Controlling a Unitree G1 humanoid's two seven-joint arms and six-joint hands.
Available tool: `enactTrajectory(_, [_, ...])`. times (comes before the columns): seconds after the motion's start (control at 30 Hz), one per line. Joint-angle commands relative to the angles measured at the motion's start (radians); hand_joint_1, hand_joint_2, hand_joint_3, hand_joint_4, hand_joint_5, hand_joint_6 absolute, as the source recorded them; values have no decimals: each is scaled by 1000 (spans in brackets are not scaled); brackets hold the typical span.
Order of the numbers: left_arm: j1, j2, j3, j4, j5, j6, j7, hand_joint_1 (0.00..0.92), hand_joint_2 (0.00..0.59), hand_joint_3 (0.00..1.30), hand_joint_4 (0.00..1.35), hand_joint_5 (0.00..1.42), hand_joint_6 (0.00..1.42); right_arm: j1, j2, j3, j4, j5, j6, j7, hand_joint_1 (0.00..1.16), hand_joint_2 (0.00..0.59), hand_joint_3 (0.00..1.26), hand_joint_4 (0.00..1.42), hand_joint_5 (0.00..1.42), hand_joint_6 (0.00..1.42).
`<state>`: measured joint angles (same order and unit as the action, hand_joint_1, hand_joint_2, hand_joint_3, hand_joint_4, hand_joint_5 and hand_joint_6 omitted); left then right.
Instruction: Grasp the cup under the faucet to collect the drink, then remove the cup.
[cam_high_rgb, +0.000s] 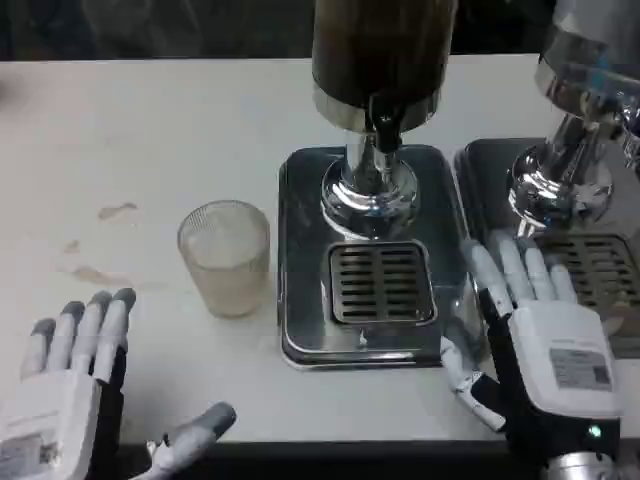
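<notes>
The surface in front of me is a white table (150, 130), and it is not spotless: a few faint brownish stains (117, 211) sit in the left half of the frame, one small smear above two paler ones. Beyond the table's far edge, along the top of the picture, the room is dark and I cannot make out anything in it.

I count one cup (224, 258), a clear ribbed tumbler standing upright on the bare table left of centre, just beside the left edge of the nearer tray and not on it. It is not under the faucet (384, 125).

I count two drink dispensers. The first dispenser (383, 50) rises at top centre, its tank dark, with a chrome pedestal on a silver drip tray (300, 250) that has one slotted grate (381, 283) in the middle. The second dispenser (585, 90) is at the upper right, cut off by the frame edge, with its own tray (480, 180) and grate.

Two hands are mine. My left hand (70, 390) lies at the lower left, fingers spread apart and thumb out to the side, grasping nothing, well apart from the cup. My right hand (535, 330) is at the lower right, between the two trays, fingers extended forward and loosely apart, also holding nothing.
</notes>
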<state>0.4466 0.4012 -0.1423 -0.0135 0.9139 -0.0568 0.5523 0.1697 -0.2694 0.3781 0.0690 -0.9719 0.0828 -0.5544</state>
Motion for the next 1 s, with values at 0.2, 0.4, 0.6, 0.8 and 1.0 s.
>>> enactTrajectory(0.2, [-13, -1, -8, 15, 1, 2, 11, 0, 87, 0, 0, 0, 0, -14, 9, -4, 6, 9, -5, -16, 274, 560, 93, 0, 0, 0])
enactTrajectory(0.4, [-13, -3, 0, 12, -7, -1, 17, 0, 87, 0, 0, 0, 0, -16, 9, -4, 6, 12, -4, -12, 273, 560, 93, 0, 0, 0])
enactTrajectory(0.6, [-14, 8, 13, 43, -39, -30, 35, 0, 87, 0, 0, 0, 0, -36, 12, 12, -8, -13, 19, -1, 273, 560, 93, 0, 0, 0])
enactTrajectory(0.8, [-12, 17, 16, 47, -47, -39, 39, 0, 87, 0, 0, 0, 0, -25, 22, 18, -15, -19, 29, 1, 273, 560, 96, 0, 0, 0])
enactTrajectory(1.0, [-36, 19, 43, 61, -117, -95, 42, 0, 72, 0, 0, 0, 0, -16, 26, 23, -20, -19, 39, -3, 272, 560, 102, 0, 0, 0])
